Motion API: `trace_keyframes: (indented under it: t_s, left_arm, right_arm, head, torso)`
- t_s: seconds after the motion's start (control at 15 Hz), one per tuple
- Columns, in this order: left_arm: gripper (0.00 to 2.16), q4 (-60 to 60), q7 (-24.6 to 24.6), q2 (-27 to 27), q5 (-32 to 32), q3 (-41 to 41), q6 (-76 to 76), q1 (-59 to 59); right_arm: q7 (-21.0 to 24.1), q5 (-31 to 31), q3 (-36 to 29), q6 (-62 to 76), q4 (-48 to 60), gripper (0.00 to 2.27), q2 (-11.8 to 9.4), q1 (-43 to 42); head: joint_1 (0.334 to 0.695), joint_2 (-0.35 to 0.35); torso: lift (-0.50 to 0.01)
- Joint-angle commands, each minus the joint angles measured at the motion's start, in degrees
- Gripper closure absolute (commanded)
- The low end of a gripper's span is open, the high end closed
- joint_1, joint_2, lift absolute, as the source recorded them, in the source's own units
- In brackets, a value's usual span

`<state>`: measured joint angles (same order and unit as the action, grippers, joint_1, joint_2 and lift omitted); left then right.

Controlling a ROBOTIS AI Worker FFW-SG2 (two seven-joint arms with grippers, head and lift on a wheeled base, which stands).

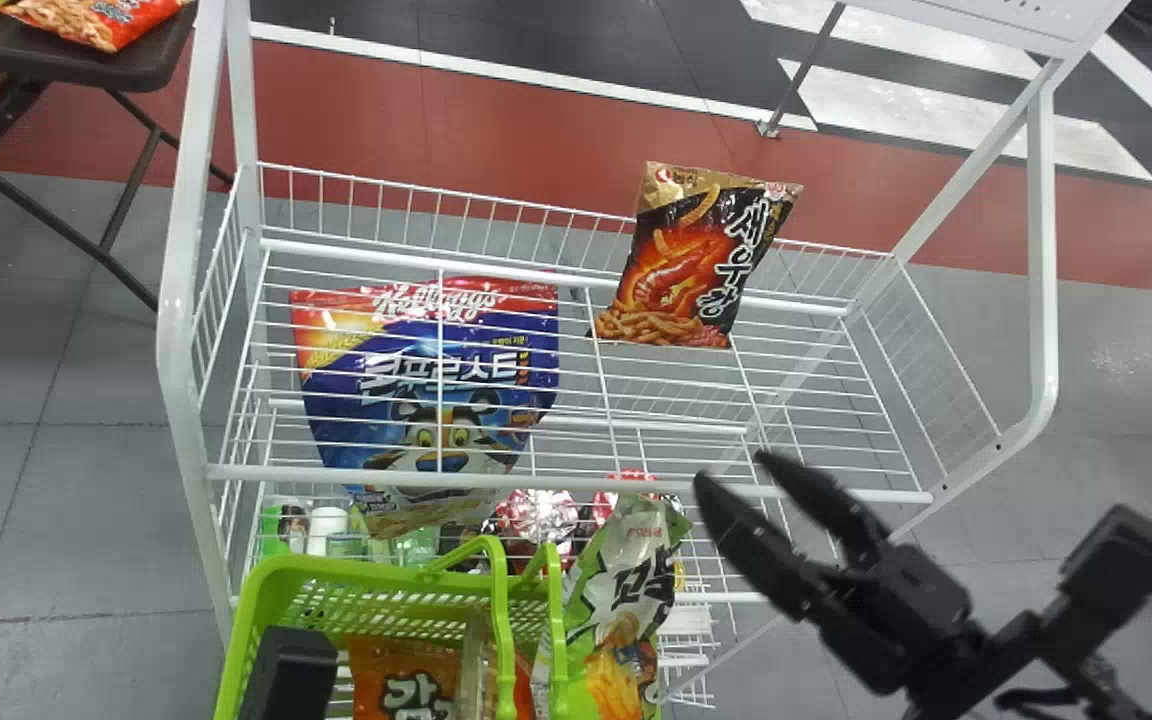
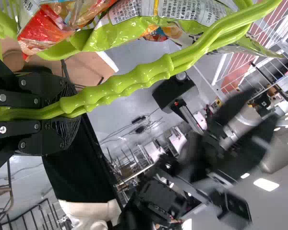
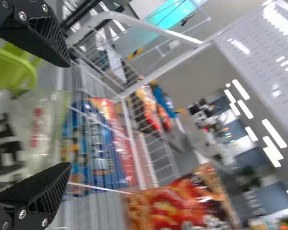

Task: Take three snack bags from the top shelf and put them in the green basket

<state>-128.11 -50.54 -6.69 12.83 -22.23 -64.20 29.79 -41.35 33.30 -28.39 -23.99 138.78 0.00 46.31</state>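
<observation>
Grey floor [image 1: 56, 400] and a red stripe [image 1: 496, 130] lie under and behind the white rack [image 1: 566, 483]. On the rack's top shelf, by its far edge, we see a dark snack bag [image 1: 696, 260]. Near the rack's front edge is the right gripper [image 1: 733, 468], fingers wide apart, nothing in them. Just in front of the rack is the green basket [image 1: 356, 572]; the left gripper [image 2: 73, 112] pinches its handle [image 2: 129, 84]. We see an orange bag [image 1: 401, 680] and a white and green bag [image 1: 626, 600] in it, so we guess 2 are done and number 3 comes next. We should reach over, pinch the dark bag and lift it clear of the wires. The basket's near end is cut off and its bags overlap, so our count could be wrong.
</observation>
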Motion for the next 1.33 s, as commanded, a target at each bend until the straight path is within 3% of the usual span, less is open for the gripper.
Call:
trace_keyframes:
  t_s: [0.0,0.27,0.53,1.27]
  left_arm:
    - [1.58,0.14,0.09,0.10,0.00,-0.09,-0.10,-0.18]
    - [1.58,0.32,0.18,0.01,0.27,0.17,-0.45,-0.44]
    - [1.58,0.41,-0.70,-0.34,0.79,1.58,-0.10,0.18]
    - [1.58,0.32,-2.54,-0.60,1.94,4.04,-0.27,1.32]
  right_arm:
    - [2.77,-0.25,0.00,7.33,2.11,0.08,0.05,0.36]
    - [17.27,-7.20,5.45,15.42,5.54,0.07,0.05,2.73]
    - [27.90,-16.43,14.77,32.82,2.46,0.05,0.05,4.84]
    - [28.61,-16.60,17.49,34.93,0.09,0.05,-0.09,5.37]
  head:
    - [0.695,-0.350]
    - [0.695,-0.350]
    - [0.695,-0.350]
    - [0.695,-0.350]
  torso:
    - [-0.033]
    - [-0.033]
    - [-0.033]
    - [-0.033]
